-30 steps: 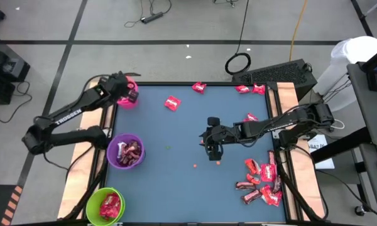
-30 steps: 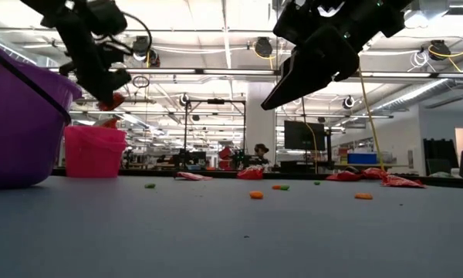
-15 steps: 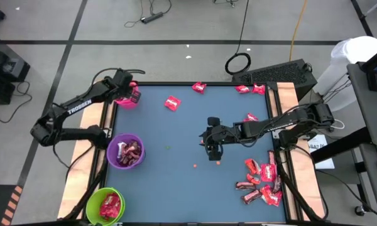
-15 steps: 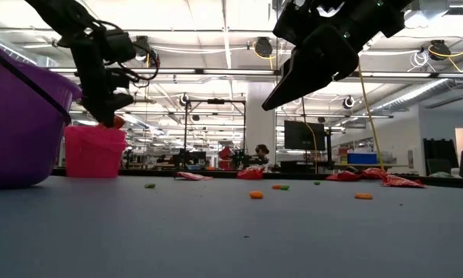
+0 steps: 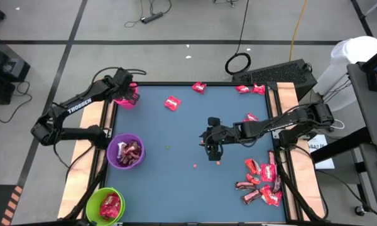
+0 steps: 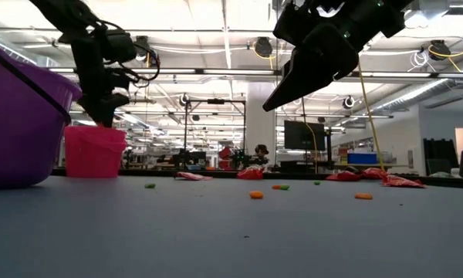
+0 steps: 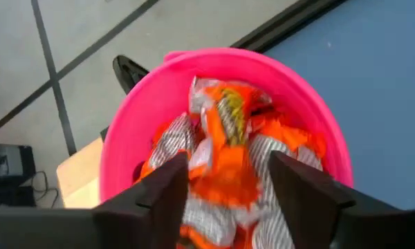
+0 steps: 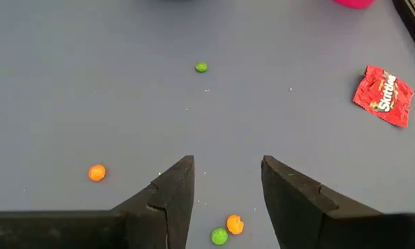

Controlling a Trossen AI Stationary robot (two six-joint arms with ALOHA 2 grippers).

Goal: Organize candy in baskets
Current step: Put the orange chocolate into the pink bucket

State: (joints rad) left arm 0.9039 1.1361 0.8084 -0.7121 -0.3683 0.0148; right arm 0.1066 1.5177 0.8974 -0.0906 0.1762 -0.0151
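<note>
Three baskets sit down the left edge of the desk (image 5: 176, 182): pink basket (image 5: 127, 100) at the far corner, purple basket (image 5: 127, 152) mid-edge, green basket (image 5: 105, 206) at the near corner, all with candy inside. Left tool (image 7: 228, 181) hangs directly above the pink basket, fingers spread, nothing gripped; orange-and-silver wrappers (image 7: 225, 149) lie in the tub right below the gap between them. Reads as a drop just made, my judgement.

Right tool (image 8: 223, 190) hovers over mid-desk, partly open, empty. Under it only loose orange and green specks (image 8: 227, 229), not task items. Nearest wrapped piece to it is the red pack (image 5: 251, 117) just beside the right arm; another red pack (image 5: 171, 103) lies well apart toward the far edge, more at the far edge (image 5: 198, 87), and the main pile (image 5: 261, 181) sits near the right edge.

Handling guess: packs are light, flat, crinkly, slippery film. Pinch across the short width at mid-body, fingers pressed down to the desk; an edge grab likely slips. Pile pieces overlap, so expect to lift two at once.
</note>
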